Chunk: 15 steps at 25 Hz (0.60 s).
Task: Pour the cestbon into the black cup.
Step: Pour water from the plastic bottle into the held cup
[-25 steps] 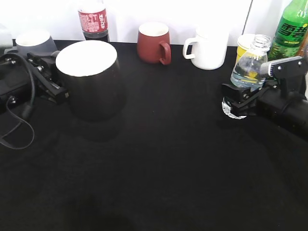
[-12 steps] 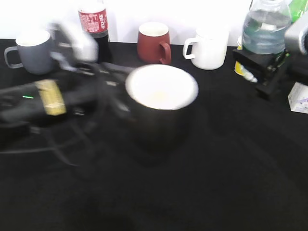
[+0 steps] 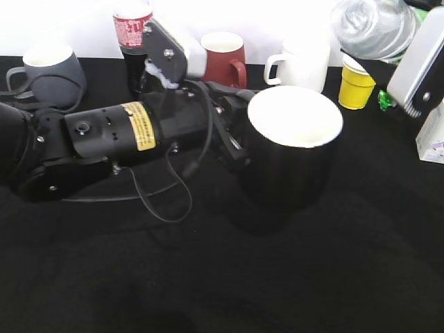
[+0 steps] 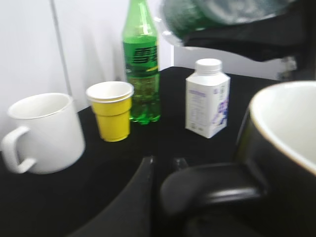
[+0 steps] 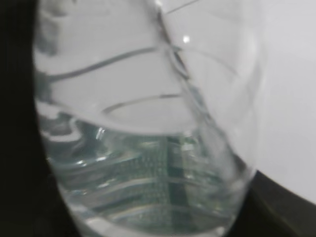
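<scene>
The black cup (image 3: 291, 159), white inside, is right of the table's middle. My left gripper (image 3: 232, 135) reaches across and is shut on its handle (image 4: 212, 185). The cup's rim also shows in the left wrist view (image 4: 284, 133). My right gripper (image 3: 399, 52) is shut on the cestbon (image 3: 368, 26) and holds it tilted, high above and right of the cup. The bottle fills the right wrist view (image 5: 148, 148) with water in it. Its green label shows at the top of the left wrist view (image 4: 197, 17). I see no water stream.
Along the back stand a grey mug (image 3: 50, 69), a cola bottle (image 3: 135, 31), a dark red mug (image 3: 222, 61), a white mug (image 3: 300, 64) and a yellow paper cup (image 3: 357, 84). A green soda bottle (image 4: 140, 64) and a small carton (image 4: 207, 101) stand at the right.
My left arm carried the black cup from the far left to right of centre. My right gripper lifted the cestbon off the table and tilted it over.
</scene>
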Motion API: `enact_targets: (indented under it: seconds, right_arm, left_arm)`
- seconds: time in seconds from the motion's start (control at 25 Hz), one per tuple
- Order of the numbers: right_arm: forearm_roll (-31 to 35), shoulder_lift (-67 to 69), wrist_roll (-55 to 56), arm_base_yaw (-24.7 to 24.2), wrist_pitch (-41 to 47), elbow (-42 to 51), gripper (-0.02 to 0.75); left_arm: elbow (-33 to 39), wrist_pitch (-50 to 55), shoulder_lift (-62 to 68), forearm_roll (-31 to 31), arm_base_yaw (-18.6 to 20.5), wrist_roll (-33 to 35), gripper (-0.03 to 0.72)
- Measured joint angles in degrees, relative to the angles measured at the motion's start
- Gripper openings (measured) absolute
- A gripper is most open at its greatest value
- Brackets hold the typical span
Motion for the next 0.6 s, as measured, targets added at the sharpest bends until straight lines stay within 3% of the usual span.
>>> enact_targets:
  seconds: [0.32,0.6]
  right_arm:
    - [0.2,0.0,-13.4,0.0,1.1,-0.1,0.492]
    - [4.5,0.0,-22.0,0.0,1.4,-0.1,0.492]
  left_arm:
    - [0.0,-1.6,-0.6,0.4,-0.7,-0.1,0.058]
    - [0.0,-1.3,-0.6,0.4,-0.7,-0.1,0.058]
